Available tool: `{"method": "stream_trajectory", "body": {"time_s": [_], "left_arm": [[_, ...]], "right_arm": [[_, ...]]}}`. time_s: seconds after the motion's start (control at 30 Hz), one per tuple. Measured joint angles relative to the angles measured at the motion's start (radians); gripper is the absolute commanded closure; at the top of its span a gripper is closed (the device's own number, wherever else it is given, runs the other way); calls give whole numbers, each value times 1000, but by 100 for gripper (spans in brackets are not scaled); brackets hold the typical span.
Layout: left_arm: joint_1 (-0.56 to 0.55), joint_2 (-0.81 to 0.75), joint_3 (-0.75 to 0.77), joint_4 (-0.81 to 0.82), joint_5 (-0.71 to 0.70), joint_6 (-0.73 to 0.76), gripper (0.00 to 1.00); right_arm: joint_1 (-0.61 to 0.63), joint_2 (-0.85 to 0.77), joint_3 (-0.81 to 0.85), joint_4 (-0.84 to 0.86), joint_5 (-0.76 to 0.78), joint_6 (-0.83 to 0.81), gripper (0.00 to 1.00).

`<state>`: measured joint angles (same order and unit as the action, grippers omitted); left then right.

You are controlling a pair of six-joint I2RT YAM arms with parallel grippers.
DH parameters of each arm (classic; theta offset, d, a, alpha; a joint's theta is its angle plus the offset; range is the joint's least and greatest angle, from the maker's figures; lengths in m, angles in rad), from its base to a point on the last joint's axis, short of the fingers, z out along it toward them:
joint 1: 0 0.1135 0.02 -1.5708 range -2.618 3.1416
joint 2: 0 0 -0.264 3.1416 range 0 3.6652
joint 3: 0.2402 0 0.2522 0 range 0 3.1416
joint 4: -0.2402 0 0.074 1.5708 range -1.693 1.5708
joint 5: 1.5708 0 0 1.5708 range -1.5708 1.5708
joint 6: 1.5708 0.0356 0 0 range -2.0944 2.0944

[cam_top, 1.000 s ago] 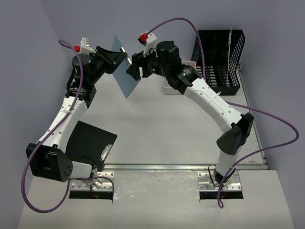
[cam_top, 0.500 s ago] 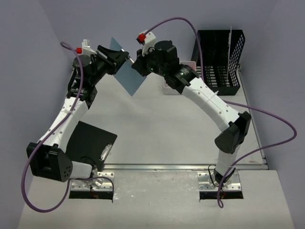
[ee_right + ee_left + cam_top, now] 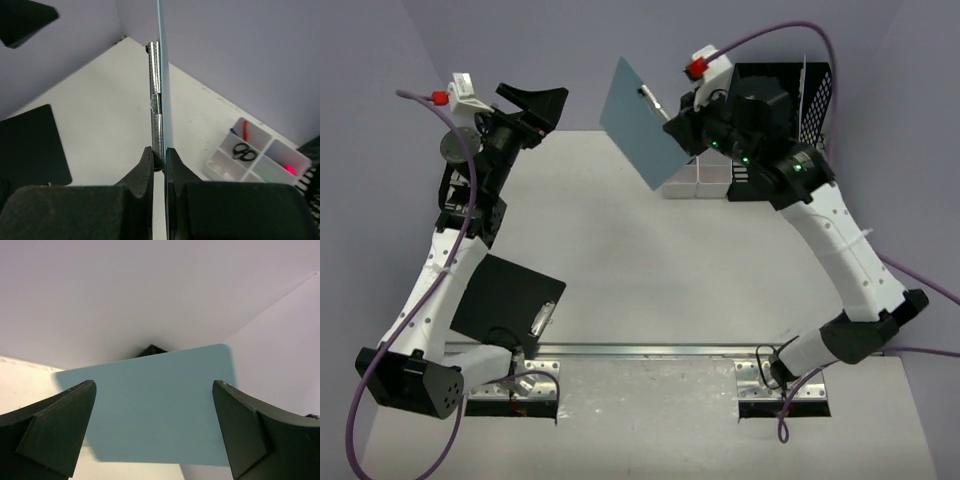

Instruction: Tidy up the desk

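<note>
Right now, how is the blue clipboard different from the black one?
The blue clipboard is pale blue, the black clipboard dark. The blue one hangs on edge in the air, pinched by the right gripper; the black one lies flat on the desk, untouched. Both have a metal clip.

Light blue clipboard [image 3: 642,120] up in the air toward the far side, tilted, edge-on in the right wrist view, with a metal clip [image 3: 156,100] along one face. Black clipboard [image 3: 505,295] flat at the near left, silver clip [image 3: 542,320] at its near right corner. Black mesh file rack [image 3: 815,100] at the far right, a white sheet [image 3: 803,85] upright inside. Just beside it, a white compartment bin [image 3: 260,150]: scissors [image 3: 243,150] and a red pen [image 3: 245,129] in one cell, something pink [image 3: 288,167] in another.
</note>
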<state>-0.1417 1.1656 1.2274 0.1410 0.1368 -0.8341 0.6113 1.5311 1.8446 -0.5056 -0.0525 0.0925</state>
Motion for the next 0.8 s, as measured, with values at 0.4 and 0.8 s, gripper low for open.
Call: {"method": "stream_trajectory", "body": {"time_s": [0.4, 0.8], "left_arm": [[0, -138, -98, 56, -47, 293, 0], [0, -137, -119, 47, -47, 330, 0]], "right_arm": [[-163, -314, -71, 164, 278, -296, 99], [-429, -194, -71, 195, 329, -381, 99]]}}
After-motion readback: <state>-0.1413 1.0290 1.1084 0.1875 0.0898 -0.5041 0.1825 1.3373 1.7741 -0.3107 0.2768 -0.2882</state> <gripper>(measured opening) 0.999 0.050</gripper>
